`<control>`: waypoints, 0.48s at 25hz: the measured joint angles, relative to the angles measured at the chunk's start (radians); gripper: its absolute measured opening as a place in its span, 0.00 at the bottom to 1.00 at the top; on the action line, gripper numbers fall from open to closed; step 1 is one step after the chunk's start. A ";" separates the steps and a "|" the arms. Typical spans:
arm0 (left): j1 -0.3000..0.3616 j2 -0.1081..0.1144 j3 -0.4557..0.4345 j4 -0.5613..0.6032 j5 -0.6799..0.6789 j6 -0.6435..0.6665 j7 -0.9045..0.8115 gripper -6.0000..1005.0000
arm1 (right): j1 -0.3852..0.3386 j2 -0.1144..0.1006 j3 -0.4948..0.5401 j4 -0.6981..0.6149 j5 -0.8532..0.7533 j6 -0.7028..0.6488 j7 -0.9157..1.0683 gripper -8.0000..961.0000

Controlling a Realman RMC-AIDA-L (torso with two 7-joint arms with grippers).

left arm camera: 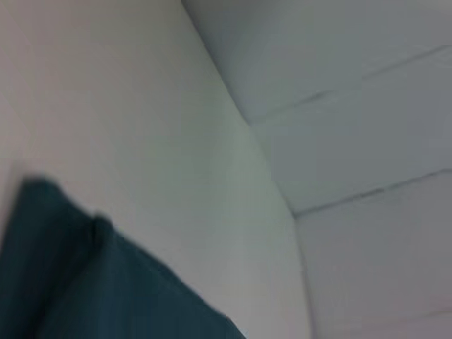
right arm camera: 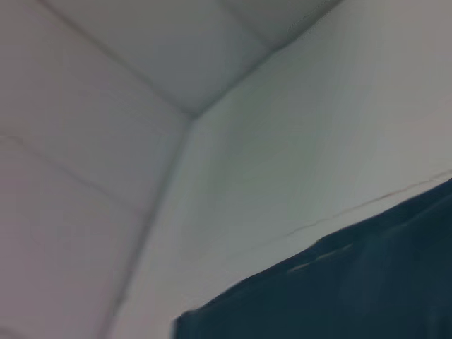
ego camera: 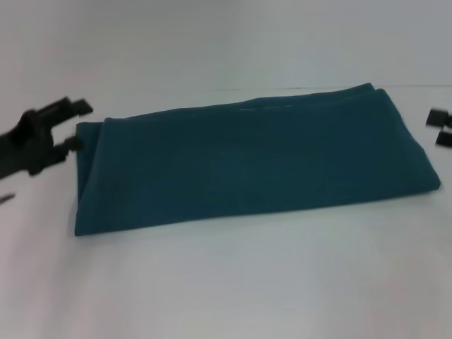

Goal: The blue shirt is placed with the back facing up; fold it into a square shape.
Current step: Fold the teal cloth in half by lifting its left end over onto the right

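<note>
White and plain, the bench (ego camera: 226, 282) fills almost the whole head view and carries only the dark teal-blue soft-cloth shirt (ego camera: 247, 166), which lies a little behind the middle of it. The shirt is already folded into a long flat band with the plain side up; no sleeve and no lettering shows. Its long axis runs across in front of me, from my left to my right, and the right end sits a little farther from me than the left end, so the band is slightly slanted. My left tool (ego camera: 76, 126) hangs just beside the left short end of the band, its two black fingers apart with a gap between them and holding nothing; one fingertip looks very near the cloth edge, but I cannot tell if it touches. My right tool (ego camera: 439, 129) is just beside the right short end, at the border of the view, open and holding nothing. I judge that the lengthwise folds are done and the crosswise fold remains. The next move should be to pinch one short end through all the layers and carry it over to the other end, with the edges kept aligned, so a square comes out.
</note>
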 joint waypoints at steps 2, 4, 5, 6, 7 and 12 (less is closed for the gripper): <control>0.039 -0.004 -0.019 -0.017 -0.023 0.077 -0.012 0.77 | -0.040 0.010 0.008 0.035 0.044 -0.065 -0.036 0.89; 0.086 -0.012 -0.062 -0.043 -0.029 0.162 -0.026 0.81 | -0.067 0.017 0.025 0.065 0.067 -0.091 -0.064 0.92; 0.086 -0.012 -0.062 -0.043 -0.029 0.162 -0.026 0.81 | -0.077 0.020 0.036 0.078 0.074 -0.099 -0.076 0.94; 0.102 -0.012 -0.078 -0.058 -0.026 0.186 -0.032 0.81 | -0.080 0.019 0.044 0.082 0.074 -0.101 -0.081 0.94; 0.113 -0.011 -0.090 -0.066 -0.022 0.200 -0.039 0.81 | -0.082 0.017 0.046 0.085 0.072 -0.105 -0.086 0.94; 0.163 -0.017 -0.115 -0.077 0.033 0.212 -0.098 0.81 | -0.072 0.012 0.039 0.085 0.047 -0.122 -0.110 0.93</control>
